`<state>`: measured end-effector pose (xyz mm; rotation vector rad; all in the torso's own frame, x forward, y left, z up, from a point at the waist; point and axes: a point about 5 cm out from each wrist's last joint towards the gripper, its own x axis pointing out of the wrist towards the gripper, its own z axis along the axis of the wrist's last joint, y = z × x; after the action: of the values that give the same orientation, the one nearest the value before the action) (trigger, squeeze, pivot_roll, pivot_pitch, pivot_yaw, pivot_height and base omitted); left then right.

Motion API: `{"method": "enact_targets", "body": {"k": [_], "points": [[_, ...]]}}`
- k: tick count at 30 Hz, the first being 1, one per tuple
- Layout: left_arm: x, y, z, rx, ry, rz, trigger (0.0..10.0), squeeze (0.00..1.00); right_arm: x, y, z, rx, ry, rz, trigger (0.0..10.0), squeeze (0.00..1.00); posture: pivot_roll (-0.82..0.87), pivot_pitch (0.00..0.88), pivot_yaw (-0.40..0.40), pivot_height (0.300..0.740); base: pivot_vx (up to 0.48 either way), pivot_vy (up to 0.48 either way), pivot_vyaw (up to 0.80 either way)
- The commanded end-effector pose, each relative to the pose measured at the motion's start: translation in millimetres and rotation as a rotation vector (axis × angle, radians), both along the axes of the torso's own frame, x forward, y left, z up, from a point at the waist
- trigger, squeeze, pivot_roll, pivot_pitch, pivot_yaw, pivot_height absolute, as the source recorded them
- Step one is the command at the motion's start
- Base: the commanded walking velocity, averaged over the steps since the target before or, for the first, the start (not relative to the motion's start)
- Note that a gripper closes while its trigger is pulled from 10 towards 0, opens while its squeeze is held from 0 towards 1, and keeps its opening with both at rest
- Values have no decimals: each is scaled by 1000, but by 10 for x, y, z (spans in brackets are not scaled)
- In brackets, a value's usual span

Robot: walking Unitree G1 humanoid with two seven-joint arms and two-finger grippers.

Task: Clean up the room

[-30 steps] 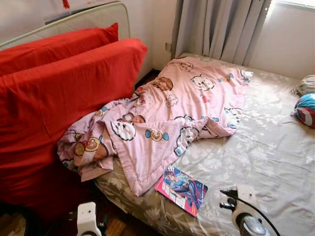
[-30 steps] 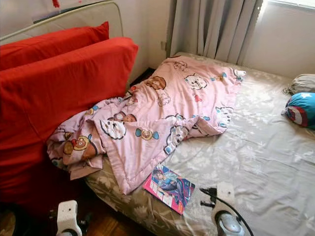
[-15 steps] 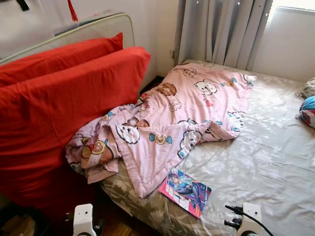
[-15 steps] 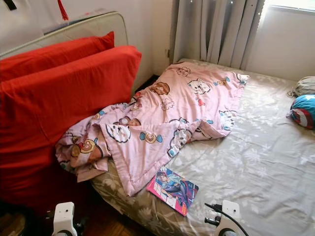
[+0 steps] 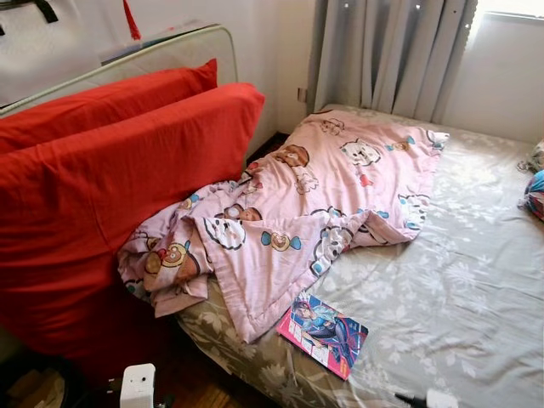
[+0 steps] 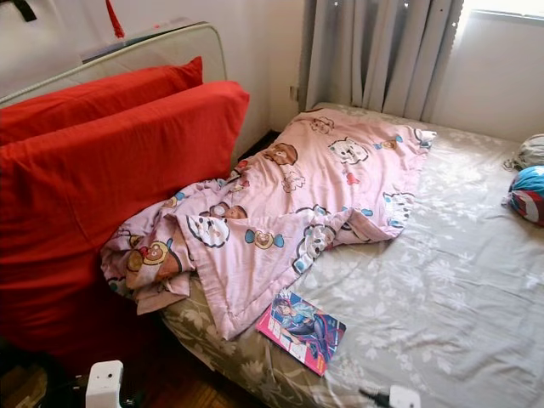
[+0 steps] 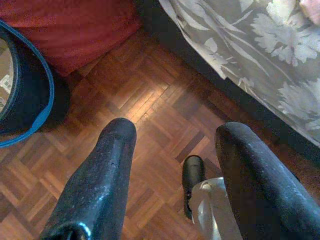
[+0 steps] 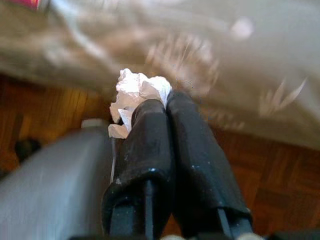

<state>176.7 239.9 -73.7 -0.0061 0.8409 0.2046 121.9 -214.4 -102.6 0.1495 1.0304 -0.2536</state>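
Right gripper pinches crumpled white paper; left gripper hangs spread above the floor; no writing legible.

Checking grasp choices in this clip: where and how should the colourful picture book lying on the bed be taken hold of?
Grip the colourful picture book by its near corner, which lies by the edge of the bed with the grey floral sheet. It lies flat, so come in low from the floor side and pinch that thin edge with the free, open left tool.

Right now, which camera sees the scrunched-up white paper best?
The right wrist view: the white paper wad sits pinched at the tips of the right gripper. In the eye views that gripper is down at the bottom edge, so the paper can't be made out.
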Motion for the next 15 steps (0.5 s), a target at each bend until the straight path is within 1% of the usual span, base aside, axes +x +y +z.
{"method": "enact_targets", "body": {"k": [1, 4, 8, 11, 15], "points": [[-62, 13, -32, -4, 31, 15, 10000, 0, 52, -8, 23, -6, -28, 18, 10000, 0, -54, 0, -10, 740, 0, 0, 0], [-135, 9, -69, -9, 62, 12, 10000, 0, 38, -31, 25, -10, -33, 10, 10000, 0, -38, 0, 4, 740, 0, 0, 0], [-188, 18, -90, -13, 79, 10, 10000, 0, 31, -66, 31, -14, -38, -11, 10000, 0, -24, 0, 6, 740, 0, 0, 0], [-218, 63, -89, -11, 84, 16, 10000, 0, 14, -66, 25, -13, -34, -22, 10000, 0, -22, 0, 3, 740, 0, 0, 0], [-283, 183, -77, -5, 89, 33, 10000, 0, 29, -58, 30, -11, -35, 25, 10000, 0, -12, 0, 0, 740, 0, 0, 0]]}}
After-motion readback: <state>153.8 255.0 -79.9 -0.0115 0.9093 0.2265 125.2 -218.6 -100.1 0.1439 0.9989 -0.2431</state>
